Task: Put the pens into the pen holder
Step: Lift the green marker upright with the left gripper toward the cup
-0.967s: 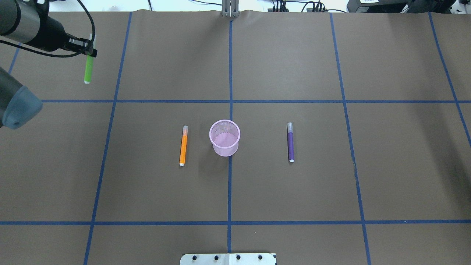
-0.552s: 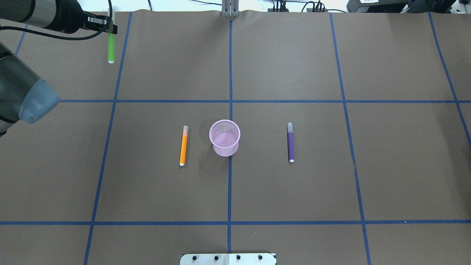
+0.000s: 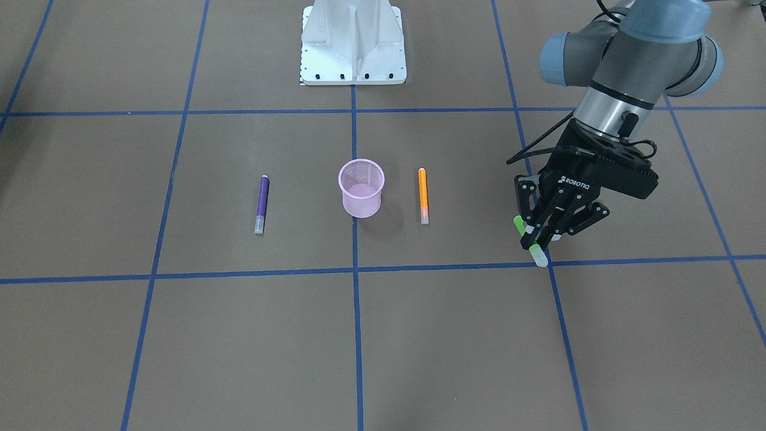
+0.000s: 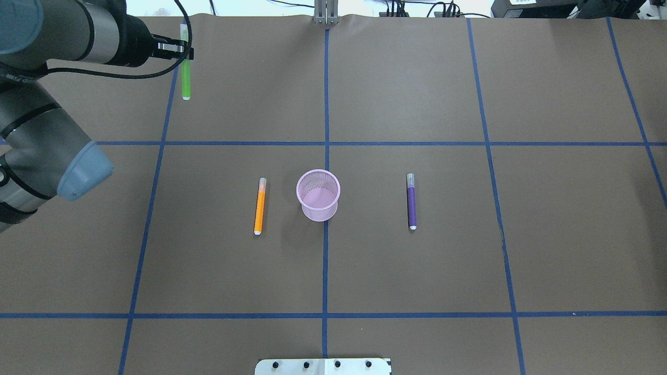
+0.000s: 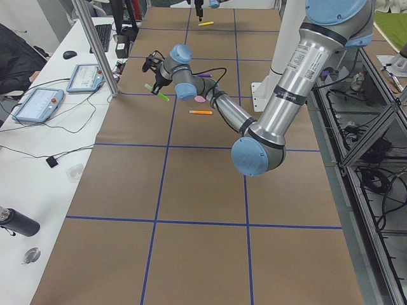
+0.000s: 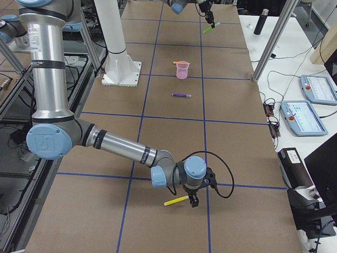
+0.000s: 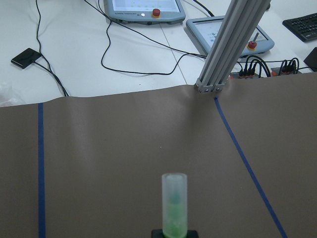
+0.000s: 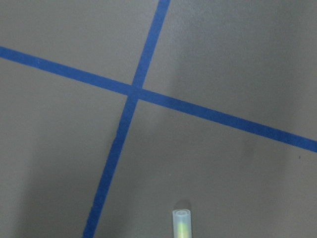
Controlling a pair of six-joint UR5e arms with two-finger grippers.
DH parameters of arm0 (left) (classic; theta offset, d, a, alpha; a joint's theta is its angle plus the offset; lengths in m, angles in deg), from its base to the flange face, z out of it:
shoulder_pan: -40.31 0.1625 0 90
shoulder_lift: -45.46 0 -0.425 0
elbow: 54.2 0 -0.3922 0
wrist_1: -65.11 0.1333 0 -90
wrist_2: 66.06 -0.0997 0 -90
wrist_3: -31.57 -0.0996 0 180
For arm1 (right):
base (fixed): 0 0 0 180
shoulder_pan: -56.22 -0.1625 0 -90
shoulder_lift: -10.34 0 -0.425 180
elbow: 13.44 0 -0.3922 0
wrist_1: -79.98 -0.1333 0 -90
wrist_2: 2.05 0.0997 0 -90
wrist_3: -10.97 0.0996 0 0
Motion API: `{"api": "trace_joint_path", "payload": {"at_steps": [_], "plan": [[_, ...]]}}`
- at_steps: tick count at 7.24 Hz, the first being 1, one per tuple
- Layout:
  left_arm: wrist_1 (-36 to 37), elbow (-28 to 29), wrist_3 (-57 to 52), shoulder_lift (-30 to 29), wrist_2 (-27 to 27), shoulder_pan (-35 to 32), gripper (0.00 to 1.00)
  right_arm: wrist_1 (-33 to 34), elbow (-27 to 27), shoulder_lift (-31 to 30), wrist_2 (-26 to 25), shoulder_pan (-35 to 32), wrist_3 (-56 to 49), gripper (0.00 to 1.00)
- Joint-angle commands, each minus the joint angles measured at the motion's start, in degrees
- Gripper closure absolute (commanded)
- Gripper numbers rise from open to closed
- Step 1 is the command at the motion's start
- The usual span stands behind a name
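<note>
Green pen (image 4: 185,80) hangs clamped in the left gripper (image 3: 540,235) above the table (image 4: 417,78), well apart from the pink pen holder (image 4: 318,212), which stands between the orange pen (image 4: 259,208) and purple pen (image 4: 411,205). Whether the right gripper (image 6: 192,199) grasps the yellow pen (image 6: 175,201) beside it cannot be told.

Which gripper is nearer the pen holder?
Left. The left gripper, gripping the green pen, is beyond and left of the pen holder; the right gripper is far off near the table's right end.
</note>
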Motion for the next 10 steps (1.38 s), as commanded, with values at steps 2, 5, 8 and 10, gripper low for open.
{"api": "trace_joint_path", "payload": {"at_steps": [2, 5, 8, 10], "plan": [[0.0, 0.4, 0.0, -0.2, -0.1, 0.2, 1.0, 0.0, 2.0, -0.2, 0.2, 1.0, -1.0, 0.14], [0.0, 0.4, 0.0, -0.2, -0.1, 0.2, 1.0, 0.1, 3.4, -0.4, 0.3, 1.1, -4.6, 0.24], [0.0, 0.4, -0.1, -0.2, -0.1, 0.2, 1.0, 0.2, 4.4, 0.0, 0.2, 1.8, -4.5, 0.38], [0.0, 0.4, -0.1, -0.2, -0.1, 0.3, 1.0, 0.2, 4.7, 0.1, 0.2, 2.0, -4.5, 0.59]]}}
